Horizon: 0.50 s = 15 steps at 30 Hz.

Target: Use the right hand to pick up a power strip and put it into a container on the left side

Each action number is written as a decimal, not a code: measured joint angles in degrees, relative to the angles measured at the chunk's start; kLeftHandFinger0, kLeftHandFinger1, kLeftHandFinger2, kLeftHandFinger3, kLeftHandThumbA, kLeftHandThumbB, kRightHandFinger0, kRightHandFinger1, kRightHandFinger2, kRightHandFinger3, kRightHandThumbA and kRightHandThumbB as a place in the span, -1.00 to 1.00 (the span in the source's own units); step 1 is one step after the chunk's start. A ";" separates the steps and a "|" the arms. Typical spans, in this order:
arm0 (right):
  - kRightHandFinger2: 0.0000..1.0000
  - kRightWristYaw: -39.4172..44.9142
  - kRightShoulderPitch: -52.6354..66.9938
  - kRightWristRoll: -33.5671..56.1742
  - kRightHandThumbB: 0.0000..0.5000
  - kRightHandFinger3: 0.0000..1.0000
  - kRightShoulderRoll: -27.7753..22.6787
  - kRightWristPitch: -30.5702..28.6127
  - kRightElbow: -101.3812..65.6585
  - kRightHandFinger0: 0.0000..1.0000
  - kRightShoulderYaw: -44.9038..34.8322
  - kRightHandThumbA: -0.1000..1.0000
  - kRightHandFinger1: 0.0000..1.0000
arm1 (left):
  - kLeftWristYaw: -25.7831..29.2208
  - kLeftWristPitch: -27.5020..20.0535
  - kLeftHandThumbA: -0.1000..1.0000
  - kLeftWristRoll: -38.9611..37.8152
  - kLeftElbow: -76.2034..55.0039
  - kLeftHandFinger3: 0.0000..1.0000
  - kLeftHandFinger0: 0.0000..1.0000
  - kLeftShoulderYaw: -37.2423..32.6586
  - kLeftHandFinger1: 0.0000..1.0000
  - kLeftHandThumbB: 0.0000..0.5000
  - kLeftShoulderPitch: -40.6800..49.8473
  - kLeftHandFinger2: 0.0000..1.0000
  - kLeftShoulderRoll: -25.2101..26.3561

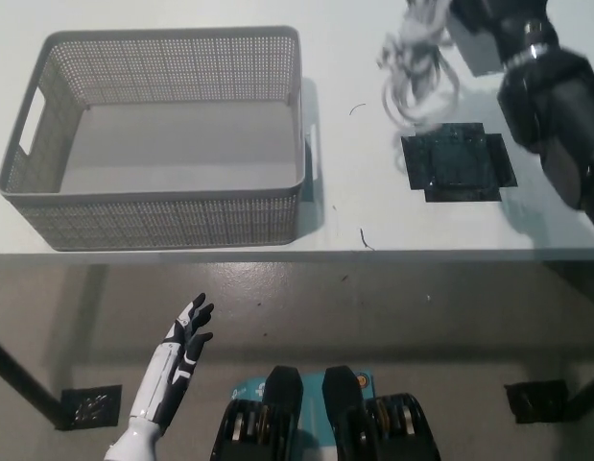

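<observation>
Now at the upper right of the frame, the robot's black right hand is closed on a white power strip, holding it clear of the white table. The strip's white cord dangles from it in a loose, blurred tangle, hanging above the tabletop just left of the arm. Only part of the strip shows, a pale block at the top edge partly hidden by the hand. Below the cord, a dark square mat lies flat on the table, with nothing on it.

Across the upper left of the frame sits the grey mesh basket, a rectangular container with slotted handles at its short ends; its pale floor holds nothing. The strip and cord are well apart from the basket, to its right, with bare table between them. A small dark scrap lies on the table near the front edge, right of the basket's near corner.

At the lower left of the frame, below the table edge, the white left hand rests with its fingers spread apart, holding nothing.
</observation>
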 measured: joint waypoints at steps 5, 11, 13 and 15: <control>0.15 -1.69 -3.69 -0.21 -0.30 -0.52 0.03 -0.92 -0.35 -1.00 -0.03 -1.00 -0.99 | 0.00 0.00 1.00 0.01 0.00 1.00 0.75 0.00 0.89 -0.69 0.00 0.91 0.06; -0.23 -2.35 -7.08 -0.29 0.32 -0.38 0.75 -1.50 -0.39 -1.00 -0.12 -1.00 -1.00 | -0.03 0.00 1.00 0.00 0.00 1.00 0.76 -0.01 0.89 -0.69 -0.01 0.92 0.16; -0.29 -2.35 -8.05 -0.28 0.08 -0.68 1.46 -1.62 -0.32 -1.00 -0.12 -1.00 -1.00 | -0.03 0.00 1.00 0.00 0.00 1.00 0.76 -0.01 0.89 -0.67 -0.02 0.92 0.19; -0.04 -2.35 -9.25 -0.27 -0.21 -0.79 2.73 -1.64 -0.13 -1.00 -0.12 -1.00 -0.97 | -0.04 0.00 1.00 0.00 0.01 1.00 0.77 -0.01 0.89 -0.67 -0.04 0.92 0.21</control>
